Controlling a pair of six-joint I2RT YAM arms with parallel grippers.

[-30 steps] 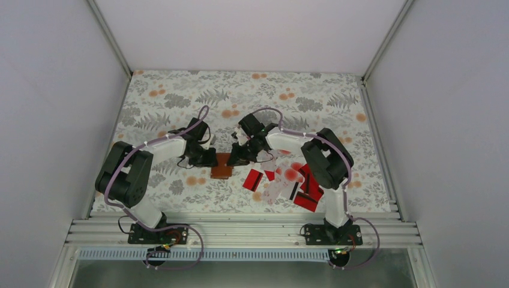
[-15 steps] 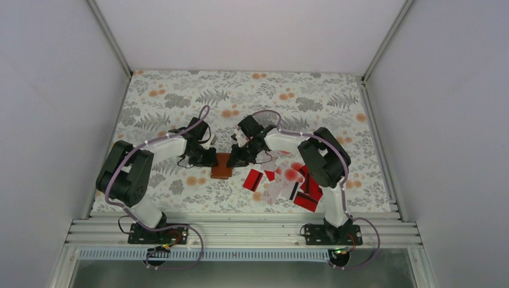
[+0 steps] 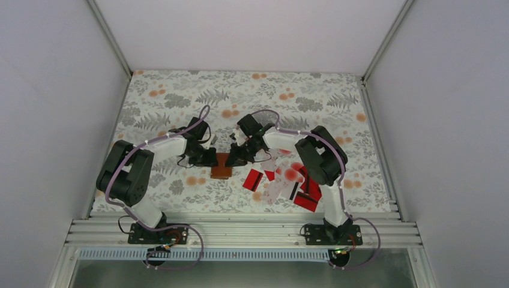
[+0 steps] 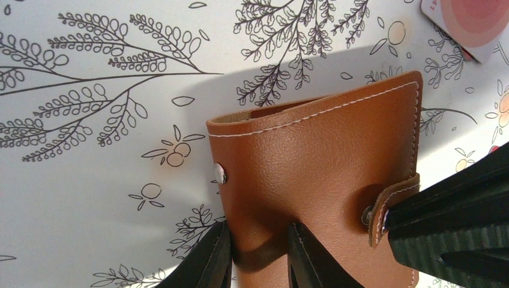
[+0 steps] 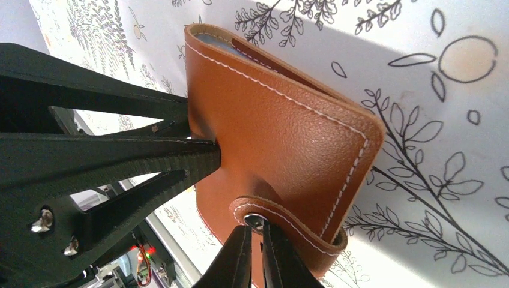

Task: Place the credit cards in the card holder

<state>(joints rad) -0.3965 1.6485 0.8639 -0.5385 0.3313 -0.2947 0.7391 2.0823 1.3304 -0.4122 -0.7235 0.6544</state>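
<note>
I am still on opening the holder, mid-bench. My left hand clamps its cover and my right hand pinches the snap tab. Next, I judge, pull the tab free. The cards lie just right.

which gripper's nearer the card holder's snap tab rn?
Right. The right gripper is shut on the snap tab itself; the left gripper clamps the card holder's body, off the tab.
</note>
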